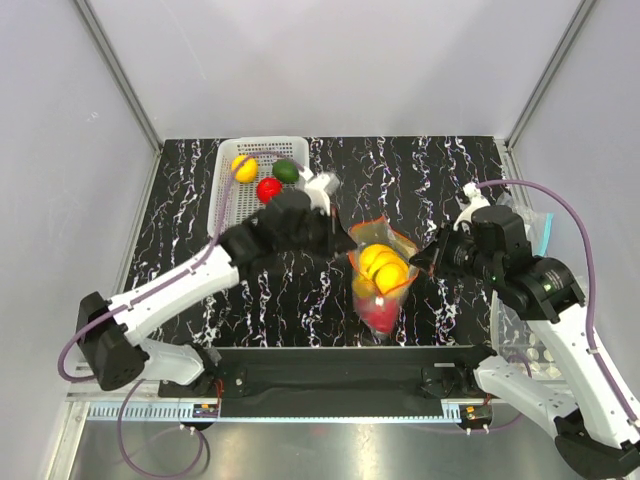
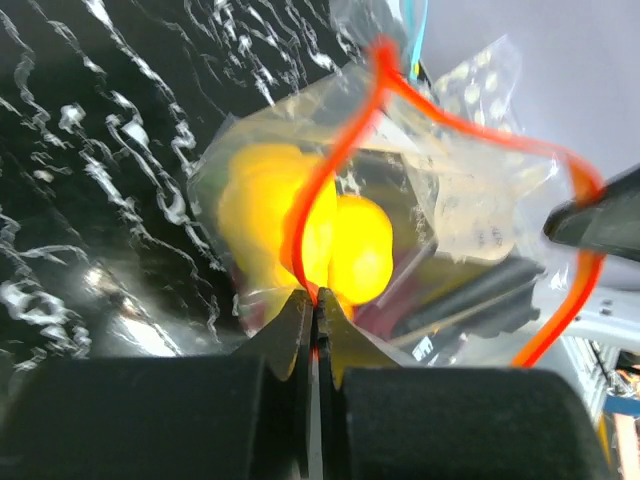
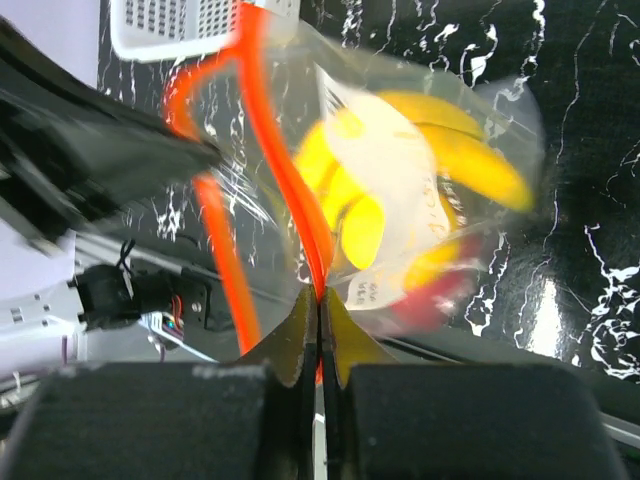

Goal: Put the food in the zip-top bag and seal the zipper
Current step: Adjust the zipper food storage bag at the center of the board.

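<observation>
Top external view, entry by item.

- Bag (image 1: 381, 280): clear and floppy, mid-table between the two arms. Whether it hangs free of the table cannot be told.
- Food: yellow fruits (image 1: 382, 265) sit high in the bag, with the dragon fruit (image 1: 378, 315) beneath them.
- Left gripper (image 2: 316, 300): jaws pressed fully together, nipping the zipper (image 2: 335, 165) at the bag's left end.
- Right gripper (image 3: 320, 300): jaws likewise closed tight on the zipper at the opposite end.
- Zipper: gapes as an open red loop between the two pinches. No slider can be made out.
- Basket (image 1: 225, 195): white, far left, with three round fruits in it.

Handling note, as judged: settling the food is the step in hand, before sealing.
- When sealing, draw the two pinches apart, level, until both strips lie flat together.
- Keep the mouth uppermost so the food stays down.
- Go gently, since thin plastic may slip from so narrow a nip.
</observation>
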Robot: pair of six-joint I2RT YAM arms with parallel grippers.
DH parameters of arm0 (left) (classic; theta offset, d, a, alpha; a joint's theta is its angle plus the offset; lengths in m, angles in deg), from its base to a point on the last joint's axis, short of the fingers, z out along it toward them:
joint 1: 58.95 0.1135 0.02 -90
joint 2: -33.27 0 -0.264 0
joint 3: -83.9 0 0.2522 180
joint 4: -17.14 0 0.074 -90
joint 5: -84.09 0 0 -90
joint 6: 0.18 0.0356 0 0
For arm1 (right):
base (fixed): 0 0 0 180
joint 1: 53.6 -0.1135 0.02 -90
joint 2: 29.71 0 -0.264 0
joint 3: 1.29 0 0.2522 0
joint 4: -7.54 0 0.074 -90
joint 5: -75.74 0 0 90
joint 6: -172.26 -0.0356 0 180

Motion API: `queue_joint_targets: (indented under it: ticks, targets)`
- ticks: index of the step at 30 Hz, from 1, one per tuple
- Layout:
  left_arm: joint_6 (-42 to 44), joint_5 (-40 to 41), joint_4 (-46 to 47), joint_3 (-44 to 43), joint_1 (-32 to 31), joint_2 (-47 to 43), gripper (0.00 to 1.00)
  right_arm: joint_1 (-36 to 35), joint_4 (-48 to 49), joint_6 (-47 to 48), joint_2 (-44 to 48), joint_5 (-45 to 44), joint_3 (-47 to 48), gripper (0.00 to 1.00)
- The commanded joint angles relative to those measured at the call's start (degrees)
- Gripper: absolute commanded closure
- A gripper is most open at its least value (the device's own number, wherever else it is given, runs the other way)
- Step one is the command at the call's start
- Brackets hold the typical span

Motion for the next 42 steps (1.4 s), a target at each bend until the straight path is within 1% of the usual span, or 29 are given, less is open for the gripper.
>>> queue_joint_targets:
  ticks: [1,2,3,4,5,6,8,9,10,11,14,16,18,20,23,24,25,26,27,30,31,33,34,36,39,40,42]
  targets:
    - [8.13,-14.71,-8.78,-11.11,6.09,1.76,1.00,-0.07,4.60,-4.35,-1.90,-3.82,-0.17,1.00]
    - [9.55,-15.25,-14.90,-14.27,6.45,2.81,1.00,-0.16,5.30,-6.36,-2.43,-4.10,-0.26,1.00]
    - [10.87,-15.95,-17.83,-20.65,6.80,5.26,1.00,-0.16,6.27,-7.25,-2.87,-4.01,-0.34,1.00]
    - [13.50,-17.00,-20.73,-24.11,6.72,6.68,1.00,-0.25,8.02,-8.21,-4.01,-4.01,-0.35,1.00]
    - [14.31,-17.54,-25.46,-27.36,6.80,8.17,1.00,-0.34,8.99,-10.05,-4.46,-4.10,-0.17,1.00]
    - [14.84,-18.06,-27.77,-32.97,6.81,10.97,1.00,-0.95,9.79,-10.68,-4.90,-4.10,0.18,1.00]
    - [16.51,-19.03,-32.86,-38.35,6.80,13.45,1.00,-1.65,10.85,-12.26,-6.91,-5.59,1.06,1.00]
    - [16.95,-19.73,-33.33,-38.64,6.72,14.59,1.00,-2.79,10.94,-12.53,-7.62,-6.20,1.32,1.00]
    - [17.12,-20.17,-33.42,-38.30,6.72,14.77,1.00,-3.32,11.20,-12.88,-8.84,-7.17,1.50,1.00]
    - [17.13,-20.53,-32.46,-36.21,6.80,14.52,1.00,-3.93,11.46,-13.32,-9.55,-7.52,1.59,1.00]
    - [16.34,-22.81,-27.73,-31.19,6.72,12.41,1.00,-4.99,14.62,-14.28,-10.79,-7.44,1.15,0.99]
    - [15.99,-23.52,-26.22,-27.23,6.63,11.44,1.00,-4.99,16.38,-14.29,-11.75,-6.04,1.32,0.94]
    - [15.98,-23.34,-25.25,-24.95,6.63,11.26,1.00,-5.00,17.09,-13.94,-12.11,-4.55,1.50,0.92]
    - [15.55,-24.22,-23.33,-23.62,6.63,11.09,1.00,-5.00,17.53,-13.24,-12.37,-2.96,1.15,0.91]
    - [14.84,-22.91,-22.00,-22.56,6.72,11.17,0.99,-5.08,18.14,-12.53,-10.97,-1.91,-1.48,0.90]
    - [14.84,-22.73,-21.91,-22.82,6.89,11.35,0.99,-5.00,18.58,-12.27,-10.27,-1.55,-2.18,0.89]
    - [14.93,-22.55,-21.91,-23.00,6.81,11.52,0.98,-5.00,19.63,-11.14,-8.87,-0.42,-2.80,0.84]
    - [15.02,-22.47,-22.43,-23.79,6.89,11.61,0.98,-5.08,19.99,-10.08,-8.16,0.72,-3.50,0.67]
    - [15.19,-22.46,-22.69,-24.05,6.89,11.87,0.98,-5.00,19.99,-9.37,-7.54,1.52,-3.68,0.61]
    - [15.54,-22.64,-22.87,-24.23,7.07,11.53,0.98,-5.00,17.19,-6.65,-5.43,1.70,-2.73,0.48]
    - [15.63,-22.64,-22.87,-24.23,7.16,11.44,0.98,-5.00,14.83,-4.38,-4.82,1.61,-2.28,0.46]
    - [15.63,-22.81,-22.79,-23.80,7.33,11.26,0.98,-5.00,12.36,-2.70,-4.29,1.61,-1.40,0.40]
    - [15.72,-22.90,-22.52,-23.71,7.42,11.17,0.98,-5.00,10.25,-0.60,-3.68,2.83,-1.14,0.40]
    - [15.46,-22.82,-21.82,-22.83,8.03,10.74,0.98,-5.08,9.10,0.91,-2.88,5.03,-1.40,0.38]
    - [14.84,-23.25,-20.33,-21.77,9.78,10.21,0.98,-5.00,8.91,3.37,-0.51,11.87,-2.98,0.36]
    - [14.93,-23.78,-19.98,-21.77,10.40,10.21,0.98,-5.00,10.48,3.55,0.54,16.59,-3.76,0.35]
    - [15.80,-24.31,-20.58,-22.65,12.77,10.82,0.98,-5.00,11.20,3.55,0.99,18.74,-5.26,0.34]
